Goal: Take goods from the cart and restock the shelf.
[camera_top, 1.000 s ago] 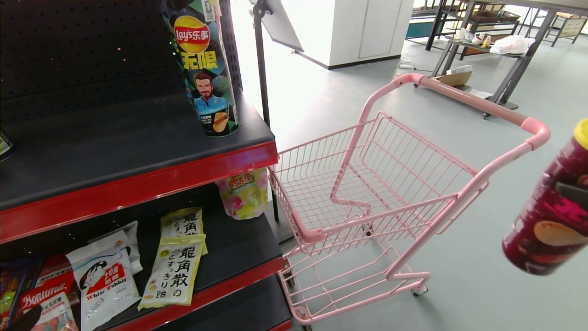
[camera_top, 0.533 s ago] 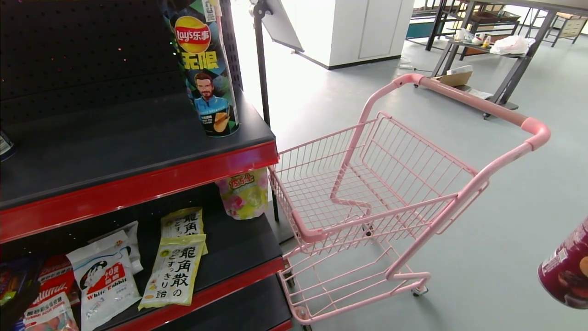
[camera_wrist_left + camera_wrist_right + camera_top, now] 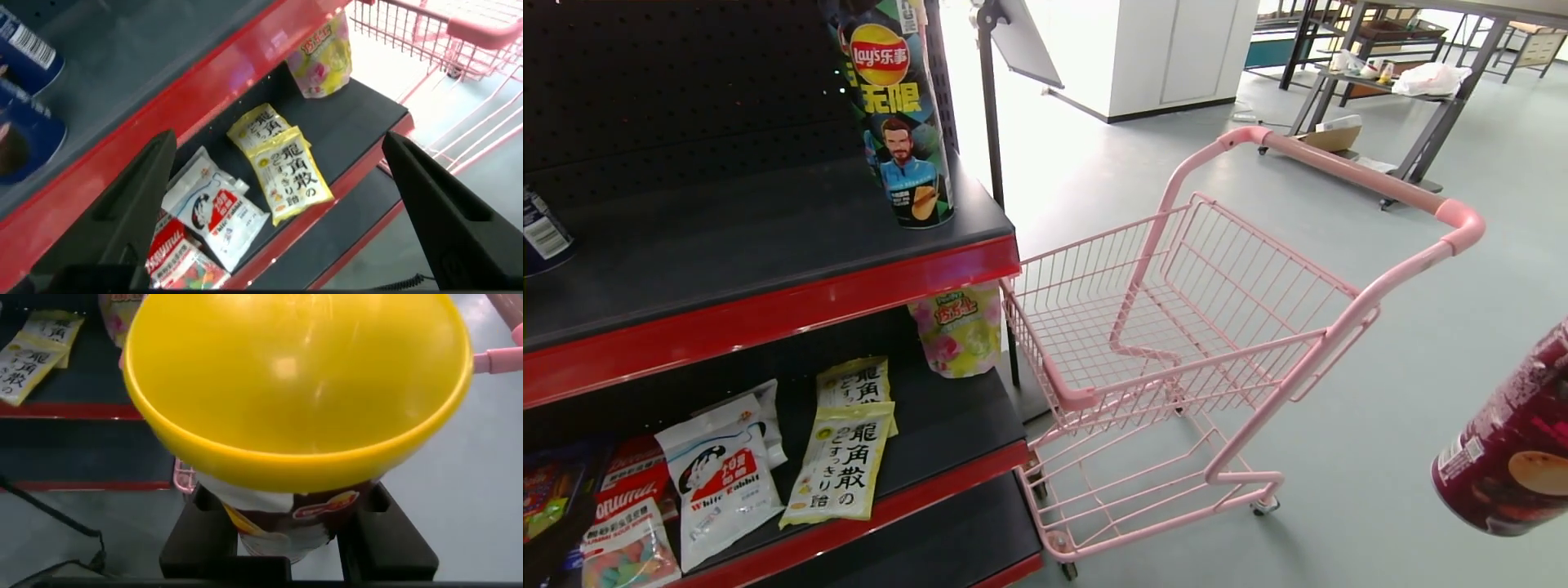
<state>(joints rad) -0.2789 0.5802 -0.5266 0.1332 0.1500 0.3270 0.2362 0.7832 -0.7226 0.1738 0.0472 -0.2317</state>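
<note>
Can (image 3: 1511,441) sits clamped in the right gripper (image 3: 294,531), just right of the cart (image 3: 1458,219), its top cut off at the edge. Left gripper (image 3: 278,204) is spread wide, left of the cart.

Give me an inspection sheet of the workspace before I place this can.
Surface: top shelf, black with a red edge, holds a tall can at its cart end.
Job's things: maroon can, yellow lid, held right of the pink cart.
Clutter: yellow packs and white bag lie on the lower shelf; pouch upright.
Pincers: left pincer open over the lower shelf; right pincer shut on the maroon can.
Cables: one dark cable by the right pincer.
Surroundings: grey floor, white cabinet, tables behind.
</note>
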